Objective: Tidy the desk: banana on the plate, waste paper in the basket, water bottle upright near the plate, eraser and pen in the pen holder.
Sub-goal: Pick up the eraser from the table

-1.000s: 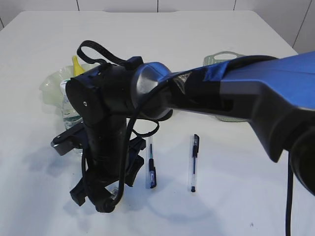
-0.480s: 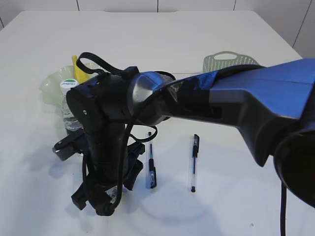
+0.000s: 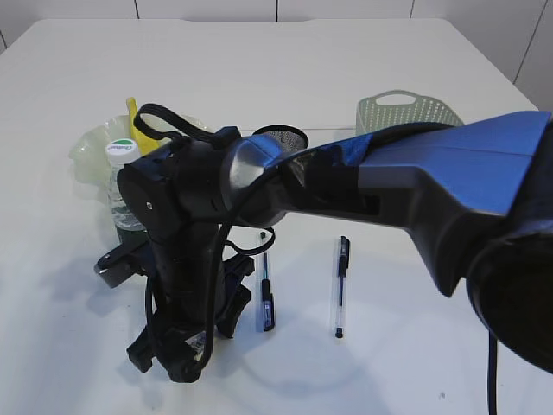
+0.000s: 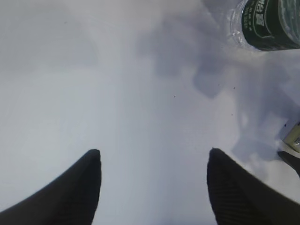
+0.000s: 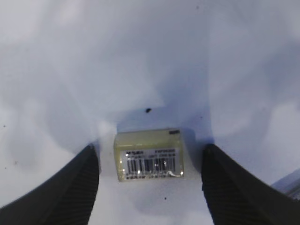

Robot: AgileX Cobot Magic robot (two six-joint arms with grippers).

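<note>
Reaching low over the white table, the right gripper is hanging spread wide around the eraser, not touching it.

Standing at the far left, the water bottle is sitting upright just in front of the pale green plate, where the yellow banana is resting. The left gripper is hovering well above bare tabletop with its fingers parted and nothing between them, the bottle's green label showing at the upper right of its wrist view. Moving rightward, two pens are lying side by side, apart from each other, just right of the black arm. The mesh pen holder is peeking out behind the arm, and the green basket is sitting farthest right.
</note>
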